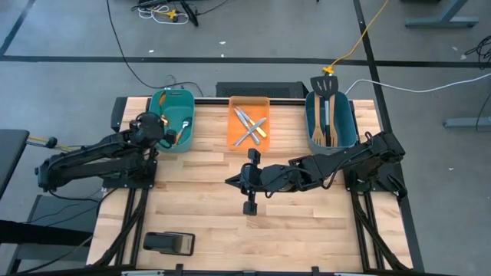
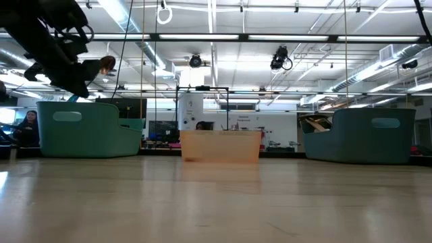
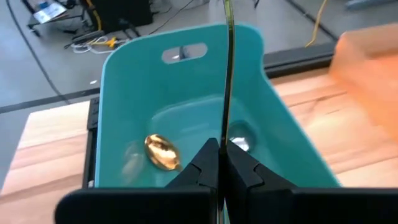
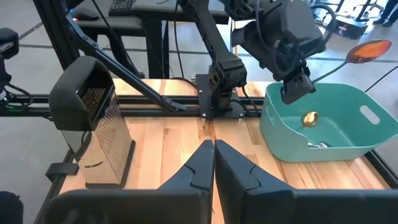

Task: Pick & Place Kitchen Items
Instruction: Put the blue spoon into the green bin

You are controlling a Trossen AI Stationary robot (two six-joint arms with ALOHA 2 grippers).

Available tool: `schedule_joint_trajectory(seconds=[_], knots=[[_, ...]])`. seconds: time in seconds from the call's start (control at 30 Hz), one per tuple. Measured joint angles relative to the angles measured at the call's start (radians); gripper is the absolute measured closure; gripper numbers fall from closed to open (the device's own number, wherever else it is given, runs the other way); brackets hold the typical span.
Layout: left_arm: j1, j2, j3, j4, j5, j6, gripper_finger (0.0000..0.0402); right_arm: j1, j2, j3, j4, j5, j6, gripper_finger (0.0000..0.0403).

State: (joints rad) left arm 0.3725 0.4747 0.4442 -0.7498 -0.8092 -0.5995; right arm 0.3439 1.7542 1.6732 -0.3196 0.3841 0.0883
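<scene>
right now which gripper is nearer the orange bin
Right. The right gripper sits mid-table just in front of the orange bin; the left gripper is off to its side, over the teal bin.

The right gripper (image 4: 210,163) fills the bottom centre of the frame, its two dark fingers pressed together. At the left stands a dark box grater (image 4: 93,130) on the wooden table (image 4: 168,149). At the right sits a teal bin (image 4: 323,127) with a gold spoon (image 4: 309,118) inside. Above the bin, the left gripper (image 4: 297,87) holds a copper-coloured spoon (image 4: 367,51) that reaches toward the upper right.

Wooden table (image 1: 307,222) carries three bins, likely a grater (image 1: 169,243).
</scene>
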Motion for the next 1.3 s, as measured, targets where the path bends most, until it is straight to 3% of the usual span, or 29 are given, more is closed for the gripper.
schedule_joint_trajectory(seconds=[0.47, 1.3], knots=[[0.048, 0.174, 0.0, 0.006, 0.003, -0.018, 0.0387, 0.0, 0.0, 0.0, -0.028, 0.0, 0.0, 0.0382], [0.047, 0.18, 0.0, 0.011, 0.016, -0.023, 0.0372, 0.0, 0.0, 0.0, -0.036, 0.0, 0.005, 0.0382]])
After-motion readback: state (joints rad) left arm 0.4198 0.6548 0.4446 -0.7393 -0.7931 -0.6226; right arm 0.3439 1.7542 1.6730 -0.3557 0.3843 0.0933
